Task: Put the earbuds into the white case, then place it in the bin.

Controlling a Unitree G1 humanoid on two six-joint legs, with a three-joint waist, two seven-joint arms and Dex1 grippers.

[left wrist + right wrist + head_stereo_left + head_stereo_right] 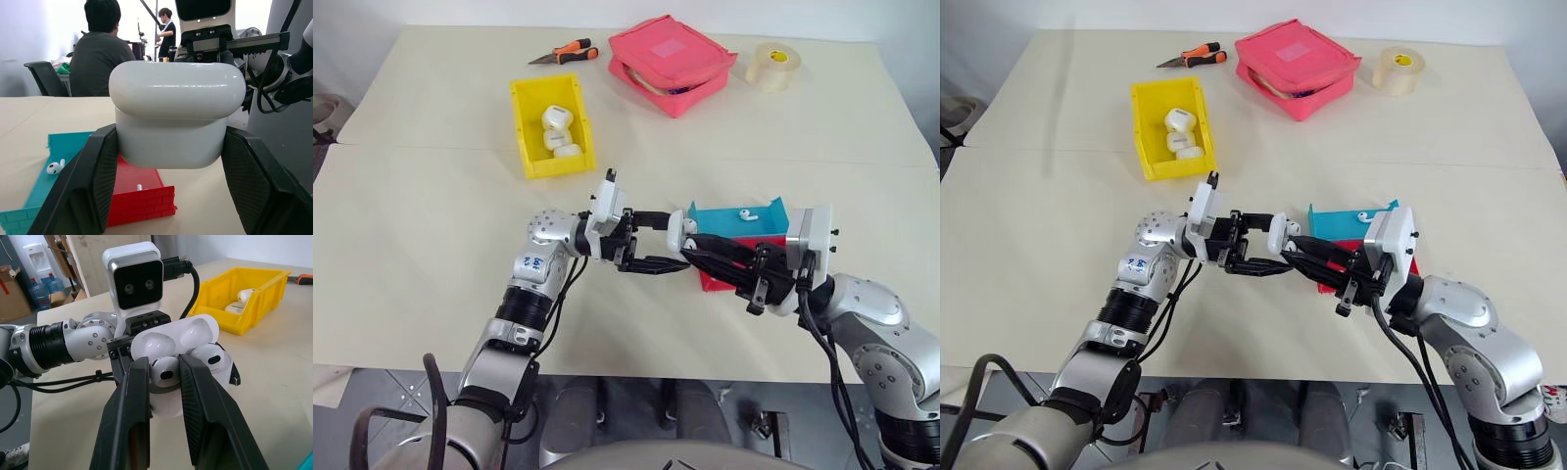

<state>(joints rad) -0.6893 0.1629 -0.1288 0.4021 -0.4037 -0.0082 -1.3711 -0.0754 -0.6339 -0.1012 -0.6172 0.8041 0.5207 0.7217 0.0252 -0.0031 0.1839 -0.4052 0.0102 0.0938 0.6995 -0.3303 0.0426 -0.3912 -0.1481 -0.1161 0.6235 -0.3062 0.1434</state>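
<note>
Right gripper: nearest the right wrist camera; black fingers pinched on one earbud, holding it at the open case, rounded head facing the lens.
White case: lid flipped open, held off the table between both arms; a second earbud already sits in its well beside the pinched one.
Left gripper: clenched on the case body, one finger pad on each side, lid above the pads; gripper points across toward the right arm.
Spare earbud: lies loose in the blue tray, just behind the two grippers.
Red tray: touching the blue tray on its near side, partly covered by the right arm; a small white item in it, too small to identify.
Bin: yellow, well apart from the grippers toward the far left of the table; three white cases inside.
Pink pouch: far side, right of the bin.
Tape roll: right of the pouch.
Pliers: orange-handled, behind the bin.
Background: two people visible past the table in the left wrist view.
</note>
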